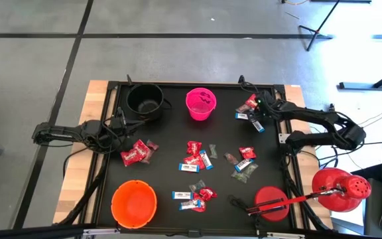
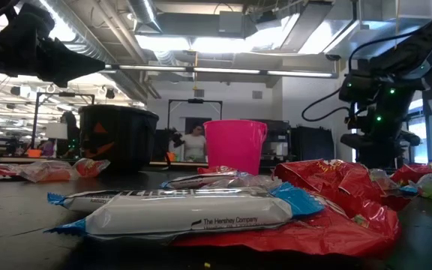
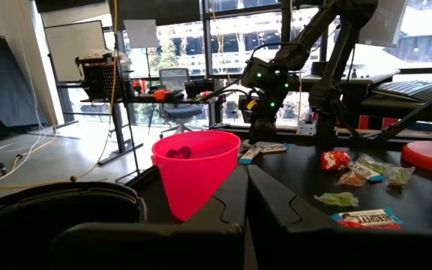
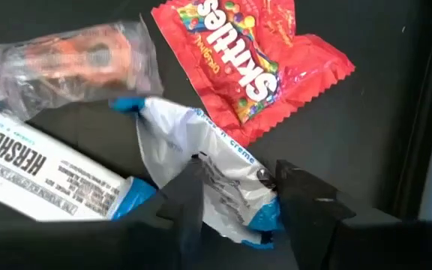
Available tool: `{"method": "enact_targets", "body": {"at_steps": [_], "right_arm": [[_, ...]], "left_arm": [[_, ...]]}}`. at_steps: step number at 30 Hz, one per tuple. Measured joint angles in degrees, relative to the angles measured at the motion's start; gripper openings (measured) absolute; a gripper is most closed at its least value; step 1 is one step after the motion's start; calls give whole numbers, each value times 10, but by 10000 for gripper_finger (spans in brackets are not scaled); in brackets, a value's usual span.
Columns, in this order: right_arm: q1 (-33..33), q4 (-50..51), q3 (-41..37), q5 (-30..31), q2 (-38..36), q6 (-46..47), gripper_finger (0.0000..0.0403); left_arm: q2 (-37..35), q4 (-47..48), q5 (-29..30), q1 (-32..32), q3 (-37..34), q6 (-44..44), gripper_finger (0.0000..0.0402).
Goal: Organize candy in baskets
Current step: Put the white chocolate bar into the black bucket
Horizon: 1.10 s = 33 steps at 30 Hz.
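Right end effector (image 4: 235,196) apparently pinching bar (image 4: 216,172)

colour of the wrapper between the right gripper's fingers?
White with blue ends: a Hershey's cookies 'n' creme bar in the right gripper. Right wrist view shows it best.

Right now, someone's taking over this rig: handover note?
Right end effector: at the far right corner, fingers either side of a crumpled blue-and-white bar, closing; grip not confirmed.
Left end effector: shut, empty, waiting beside the black bucket.
Pink bucket: looks empty. Orange bucket: looks empty.
Left: nearly everything. Red packets and bars lie scattered across the table.
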<state>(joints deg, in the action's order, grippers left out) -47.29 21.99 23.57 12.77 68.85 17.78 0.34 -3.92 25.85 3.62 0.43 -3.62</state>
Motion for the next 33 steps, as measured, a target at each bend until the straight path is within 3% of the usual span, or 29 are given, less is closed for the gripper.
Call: {"method": "enact_targets", "body": {"at_steps": [10, 21, 26, 30, 33], "right_arm": [[1, 15, -3, -44, -52, -6, 7], [1, 13, -3, -75, -169, -10, 1], [1, -29, -3, -156, -243, 0, 1], [7, -126, -3, -251, -273, 10, 1], [41, -214, -2, -269, -269, 21, 0]], "left_arm": [[0, 0, 0, 0, 0, 0, 2], [0, 0, 0, 0, 0, 0, 2], [0, 0, 0, 0, 0, 0, 2], [0, 0, 0, 0, 0, 0, 2], [0, 0, 0, 0, 0, 0, 2]]}}
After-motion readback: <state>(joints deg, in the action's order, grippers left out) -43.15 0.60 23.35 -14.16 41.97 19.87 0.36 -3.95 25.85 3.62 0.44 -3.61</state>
